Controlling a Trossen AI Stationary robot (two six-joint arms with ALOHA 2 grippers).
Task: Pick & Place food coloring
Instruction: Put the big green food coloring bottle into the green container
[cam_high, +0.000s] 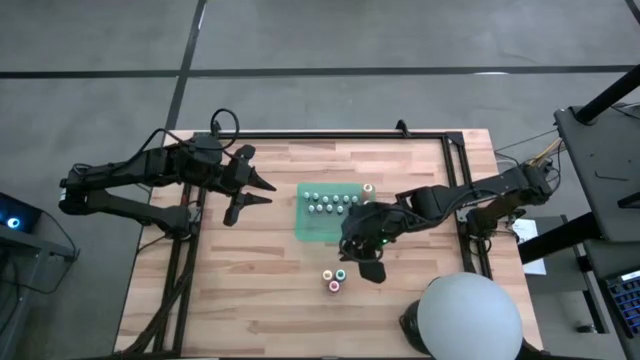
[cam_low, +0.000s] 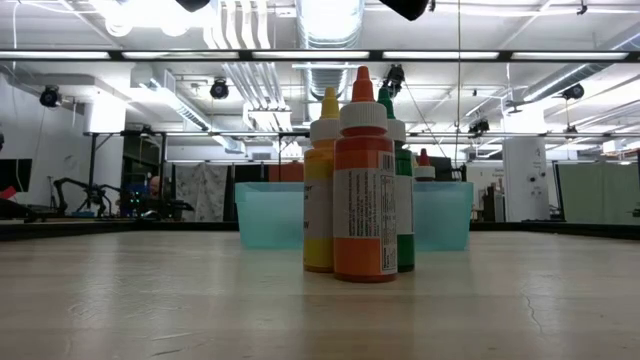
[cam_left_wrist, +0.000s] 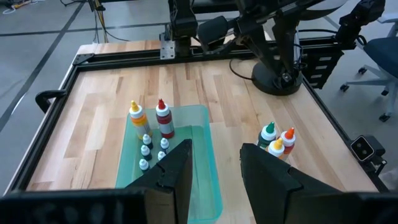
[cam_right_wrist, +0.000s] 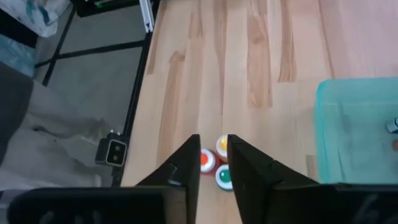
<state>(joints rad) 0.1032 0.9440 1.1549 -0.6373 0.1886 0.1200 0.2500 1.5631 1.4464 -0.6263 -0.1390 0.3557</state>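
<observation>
Room: open lab, white ducts and strip lights overhead, other rigs far back.
Surface: pale wooden slat table (cam_high: 250, 290) in a black frame.
Landmark: shallow translucent green tray (cam_high: 310, 228), mid-table.
In tray: two rows of tiny pale-capped bottles (cam_high: 328, 204), plus a taller yellow dropper bottle (cam_left_wrist: 137, 118) and a red-capped one (cam_left_wrist: 164, 118) at the tray's far end.
Off tray: three colour-topped bottles (cam_high: 334, 279) (orange, yellow, green) standing tight together on bare wood, just off the tray's near edge.
Right gripper (cam_right_wrist: 213, 163): hovering high to the side of that trio, tilted toward it. Fingers narrowly parted, nothing between them; no contact visible.
Left gripper (cam_high: 258, 190): parked well off the tray's left side, fingers partly spread, empty.
Progress: can't tell direction from here. If the tray is the goal, most of the set is in and three remain. If the trio is the drop spot, three are out and the bulk is left.
Next, my guess: right arm either descends on one of the three or backs away.
</observation>
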